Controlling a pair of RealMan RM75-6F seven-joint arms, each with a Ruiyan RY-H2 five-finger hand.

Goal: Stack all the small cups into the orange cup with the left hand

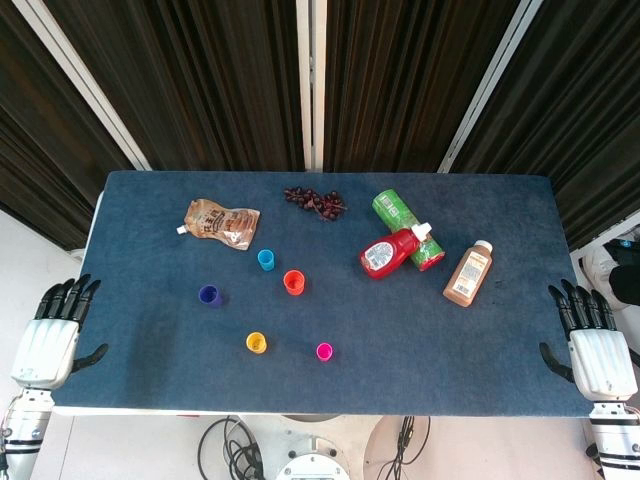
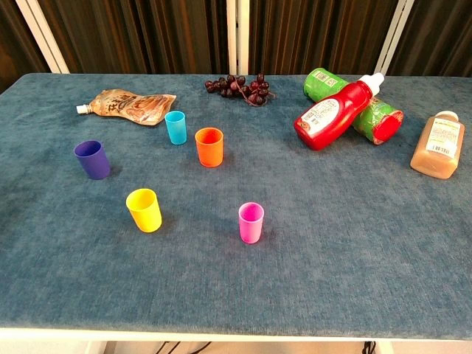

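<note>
I see both hands off the table's near corners, left hand and right hand, each empty with fingers extended and apart. Nearest on the table stand the pink cup and yellow cup, then the purple cup. The orange cup stands upright mid-table, blue cup just beside it; pouch, grapes and bottles lie beyond.

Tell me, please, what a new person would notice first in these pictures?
Five small bright plastic cups stand apart on the blue felt table, with the orange plastic cup near the middle and the pink plastic cup nearest the front. Behind, right, a red squeeze bottle lies across a green cylindrical can.
</note>
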